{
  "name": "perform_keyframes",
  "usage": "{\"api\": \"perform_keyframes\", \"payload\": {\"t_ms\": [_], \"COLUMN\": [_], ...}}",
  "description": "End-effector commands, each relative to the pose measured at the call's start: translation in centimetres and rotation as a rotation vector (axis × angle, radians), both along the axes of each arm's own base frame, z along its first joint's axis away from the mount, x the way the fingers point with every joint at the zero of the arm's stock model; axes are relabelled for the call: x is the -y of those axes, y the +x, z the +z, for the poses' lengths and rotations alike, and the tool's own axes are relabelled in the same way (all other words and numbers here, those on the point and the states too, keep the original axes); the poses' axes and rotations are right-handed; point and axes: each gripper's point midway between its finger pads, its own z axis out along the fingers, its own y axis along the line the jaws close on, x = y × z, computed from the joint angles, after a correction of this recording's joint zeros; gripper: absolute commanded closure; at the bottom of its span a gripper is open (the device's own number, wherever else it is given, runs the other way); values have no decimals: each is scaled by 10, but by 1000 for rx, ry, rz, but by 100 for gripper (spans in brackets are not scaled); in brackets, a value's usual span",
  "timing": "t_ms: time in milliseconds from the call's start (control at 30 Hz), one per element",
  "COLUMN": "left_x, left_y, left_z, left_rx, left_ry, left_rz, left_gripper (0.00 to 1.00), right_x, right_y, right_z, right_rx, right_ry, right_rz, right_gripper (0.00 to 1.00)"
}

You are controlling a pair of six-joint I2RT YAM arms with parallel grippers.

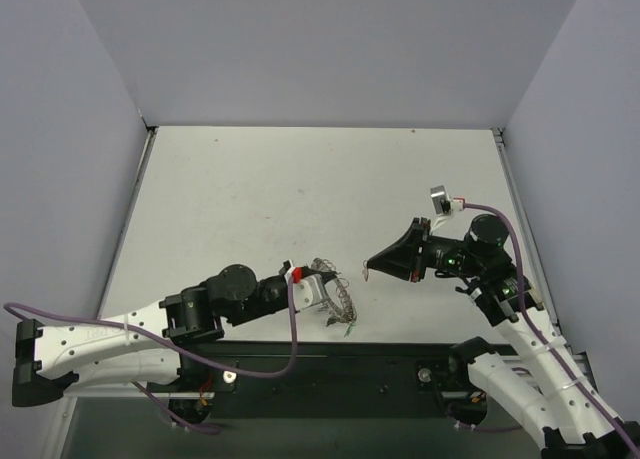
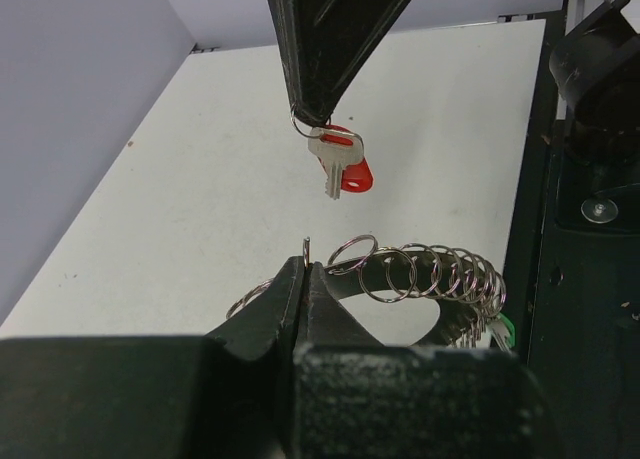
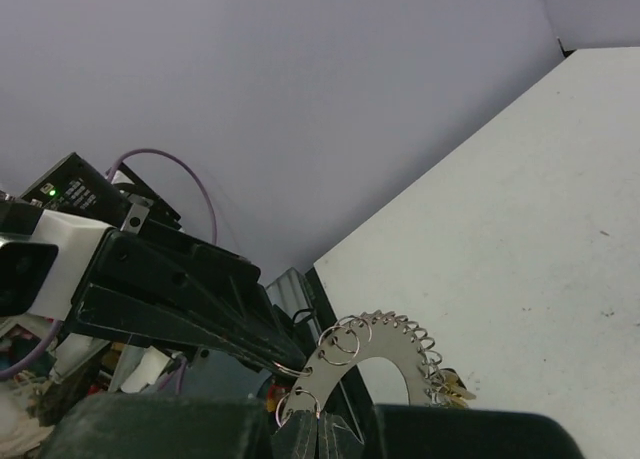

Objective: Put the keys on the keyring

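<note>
White desk (image 1: 300,199), two arms meeting well above its near edge. Left end effector (image 2: 306,279), jaws pressed together, clamps the rim of the keyring (image 3: 395,341) and presents its fringe of small loops to the other arm. Right end effector (image 2: 312,114), jaws likewise together, pinches the small split ring of a red-headed key (image 2: 340,169); the key dangles just beside the loops without touching them. The keyring looks stiff, light and slick, and is best gripped on its flat rim. The key swings freely, so its split ring is the place to hold.
</note>
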Motion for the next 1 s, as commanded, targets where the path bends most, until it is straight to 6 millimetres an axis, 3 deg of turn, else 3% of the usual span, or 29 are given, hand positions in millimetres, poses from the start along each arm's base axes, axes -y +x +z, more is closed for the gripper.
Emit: {"api": "perform_keyframes", "payload": {"t_ms": [0, 967], "left_x": [4, 17], "left_y": [-8, -5], "left_z": [56, 58], "left_rx": [31, -12], "left_ry": [-204, -214], "left_rz": [-49, -73], "left_gripper": [100, 100], "right_x": [-7, -31], "right_y": [-14, -17], "right_z": [35, 24], "right_rx": [157, 161], "right_ry": [70, 67], "right_rz": [72, 114], "right_gripper": [100, 100]}}
